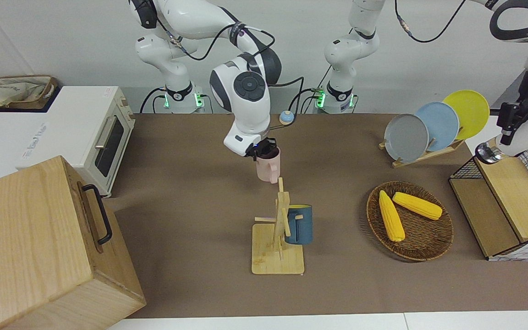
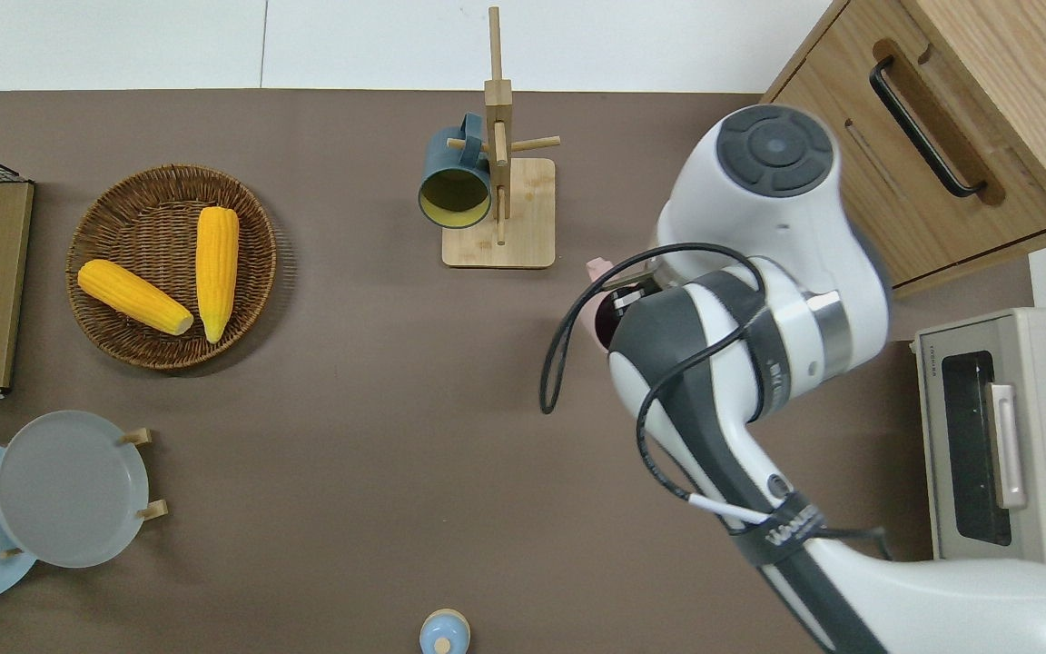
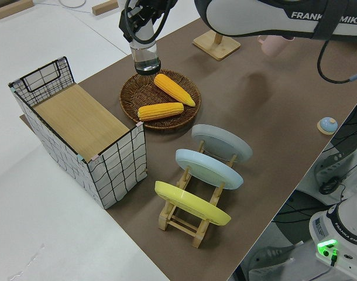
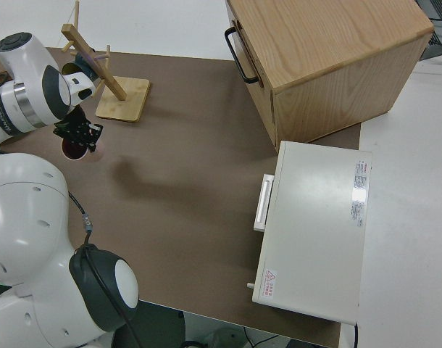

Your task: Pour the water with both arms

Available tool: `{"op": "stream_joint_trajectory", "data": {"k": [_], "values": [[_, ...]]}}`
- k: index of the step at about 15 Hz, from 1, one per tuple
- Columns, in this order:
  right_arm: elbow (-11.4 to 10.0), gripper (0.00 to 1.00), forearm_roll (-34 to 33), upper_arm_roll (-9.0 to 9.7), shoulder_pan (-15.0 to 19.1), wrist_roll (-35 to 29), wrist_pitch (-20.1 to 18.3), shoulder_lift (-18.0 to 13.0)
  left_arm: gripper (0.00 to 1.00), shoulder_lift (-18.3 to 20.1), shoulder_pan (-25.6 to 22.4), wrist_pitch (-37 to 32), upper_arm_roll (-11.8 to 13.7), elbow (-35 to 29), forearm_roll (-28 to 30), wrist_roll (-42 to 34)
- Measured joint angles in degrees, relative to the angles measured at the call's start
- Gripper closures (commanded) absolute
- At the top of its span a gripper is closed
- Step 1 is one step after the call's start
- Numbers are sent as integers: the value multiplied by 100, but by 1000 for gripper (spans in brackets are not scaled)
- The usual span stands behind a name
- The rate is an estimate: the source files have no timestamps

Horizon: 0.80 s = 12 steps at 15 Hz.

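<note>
My right gripper (image 1: 261,150) is shut on the rim of a pink mug (image 1: 267,167) and holds it upright over the brown table, nearer to the robots than the wooden mug rack (image 1: 277,238). In the overhead view the arm hides most of the mug (image 2: 599,300). The right side view shows the gripper (image 4: 79,132) and the mug (image 4: 76,151). My left gripper (image 1: 511,127) is shut on a clear glass vessel (image 1: 520,137) and holds it in the air by the wire basket (image 1: 502,151). The left side view shows this gripper (image 3: 140,23) and the vessel (image 3: 146,55) hanging down.
A dark blue mug (image 1: 299,224) hangs on the rack. A wicker basket (image 1: 429,252) holds two corn cobs. A plate rack (image 1: 429,126), a small bell (image 1: 286,118), a toaster oven (image 1: 94,133) and a wooden box with a handle (image 1: 39,238) stand around the table.
</note>
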<state>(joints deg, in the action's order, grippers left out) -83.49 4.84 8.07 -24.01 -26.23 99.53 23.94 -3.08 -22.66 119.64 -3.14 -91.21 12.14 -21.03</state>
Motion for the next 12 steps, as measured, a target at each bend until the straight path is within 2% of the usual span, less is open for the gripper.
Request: {"op": "stream_joint_trajectory", "data": {"k": [2,5,8,12], "values": [[10,1000,185,6,-276,-543,159,98,1000,290,57,-7,-43,-398,-52,143],[41,1000,455,5,-614,-1036,456,295,1000,714,68,-10,-280,-1035,-72,445],[75,1000,615,3,-826,-1449,836,518,1000,1078,75,-3,-519,-1595,-82,621],[124,1000,833,1,-1049,-1849,1264,786,1000,1415,76,7,-692,-2127,-88,680]]}}
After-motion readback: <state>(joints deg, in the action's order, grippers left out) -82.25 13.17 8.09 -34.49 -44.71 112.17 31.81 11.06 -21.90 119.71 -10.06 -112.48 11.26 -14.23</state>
